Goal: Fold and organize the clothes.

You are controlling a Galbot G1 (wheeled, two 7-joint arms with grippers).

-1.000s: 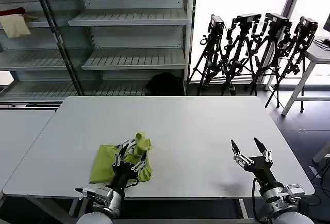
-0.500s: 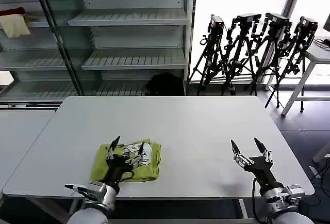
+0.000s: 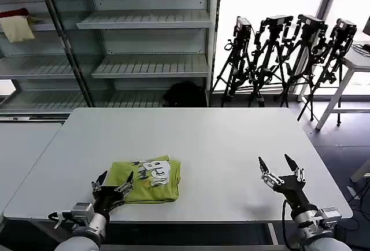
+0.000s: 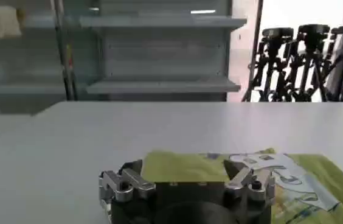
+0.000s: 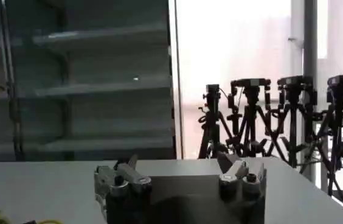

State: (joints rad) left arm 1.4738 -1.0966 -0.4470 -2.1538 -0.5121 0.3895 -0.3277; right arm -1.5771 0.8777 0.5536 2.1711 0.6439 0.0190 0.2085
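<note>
The green T-shirt (image 3: 145, 180) is lying folded into a flat, roughly square packet on the table (image 3: 219, 141), close to the near edge and towards the left near corner, with its white print (image 3: 151, 170) facing up on the half farther from the left edge. In the left wrist view the shirt (image 4: 183, 167) is spreading out just beyond the fingers, print (image 4: 281, 173) showing on one side.

The left gripper (image 3: 113, 183) is sitting over the near edge, at the shirt's near left corner, with its fingers spread apart and nothing between them; whether a fingertip is touching the cloth cannot be told. Seen from its own wrist, the left gripper (image 4: 187, 181) is likewise standing open and empty.

The right gripper (image 3: 278, 168) is waiting near the right near corner, well apart from the shirt, its two fingers splayed wide and gripping nothing. From its own wrist the right gripper (image 5: 180, 172) is also showing open and empty above bare tabletop.

Behind the table, metal shelves (image 3: 144, 66) are standing against the wall, and a row of tripods (image 3: 283, 60) is lined up by the window
</note>
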